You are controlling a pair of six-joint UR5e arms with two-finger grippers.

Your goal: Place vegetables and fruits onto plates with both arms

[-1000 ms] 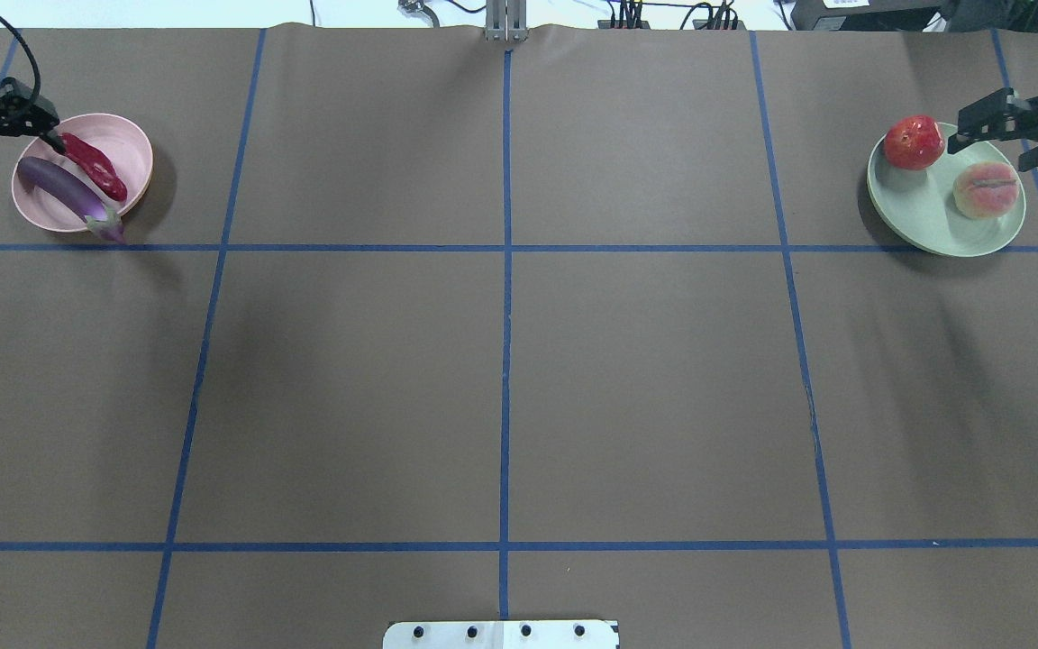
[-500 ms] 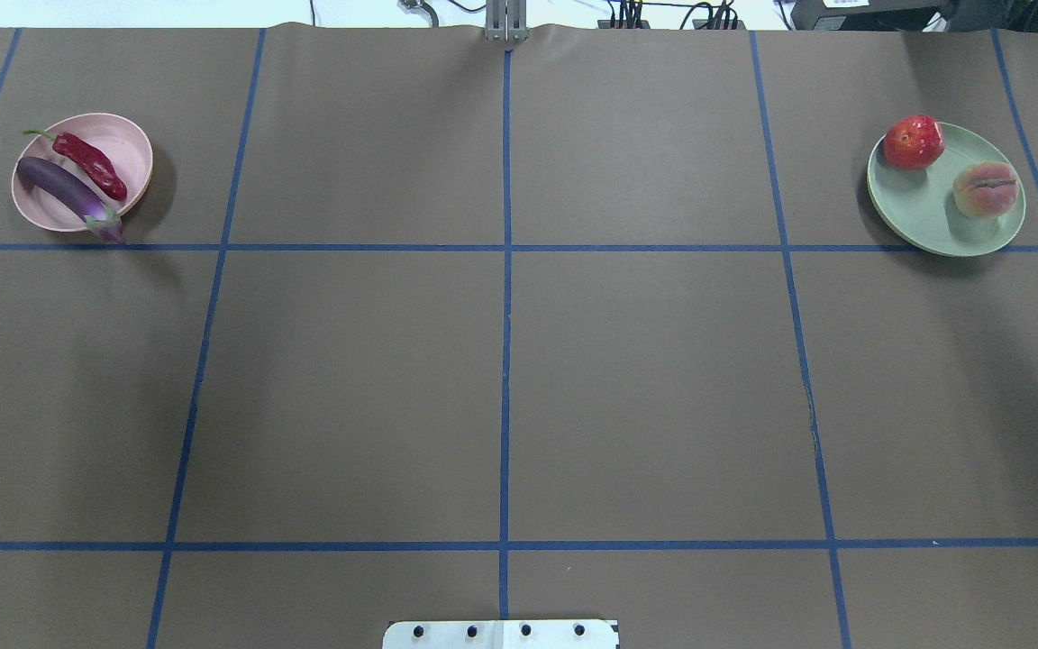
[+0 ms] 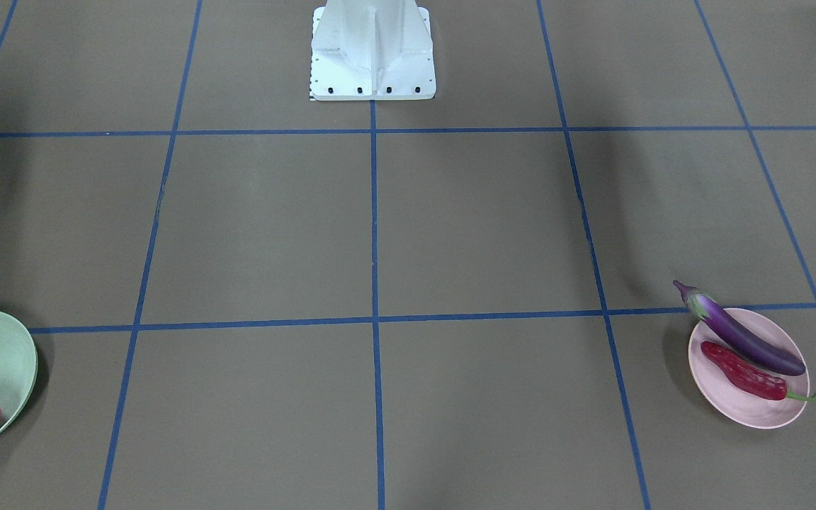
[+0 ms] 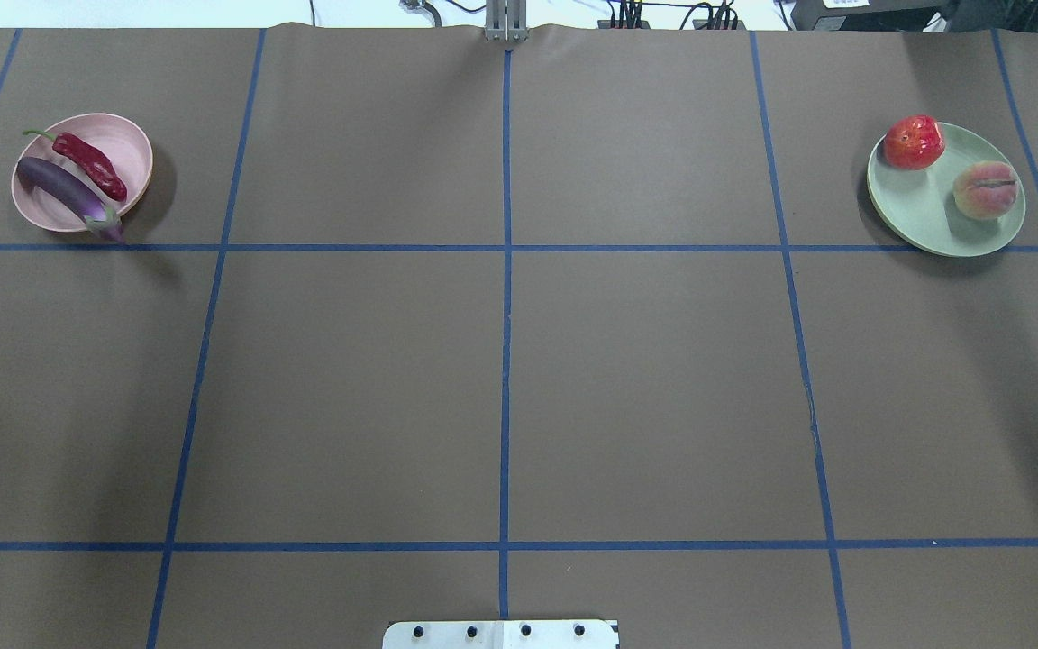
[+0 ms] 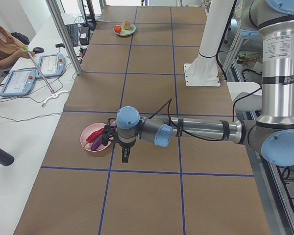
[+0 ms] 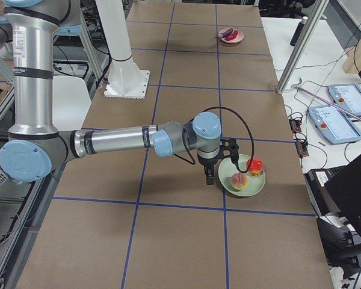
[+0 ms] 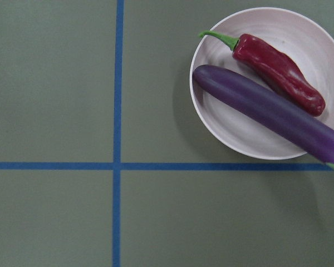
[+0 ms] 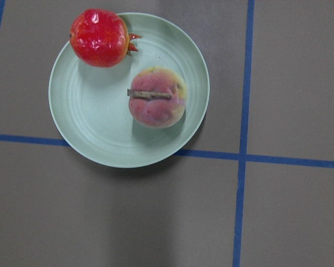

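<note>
The purple eggplant and the red chili lie side by side on the pink plate; the eggplant's cap hangs over the rim. The pomegranate and the peach lie apart on the green plate. My left gripper shows only in the exterior left view, held above the table beside the pink plate. My right gripper shows only in the exterior right view, beside the green plate. Both are open.
Blue tape lines divide the brown table into squares. The white robot base stands at the table's robot-side edge. An aluminium post and operators' tablets stand along the far edge.
Both grippers have drawn back from the plates and left the overhead view, the left off the left edge, the right off the right edge. The food has not moved.
</note>
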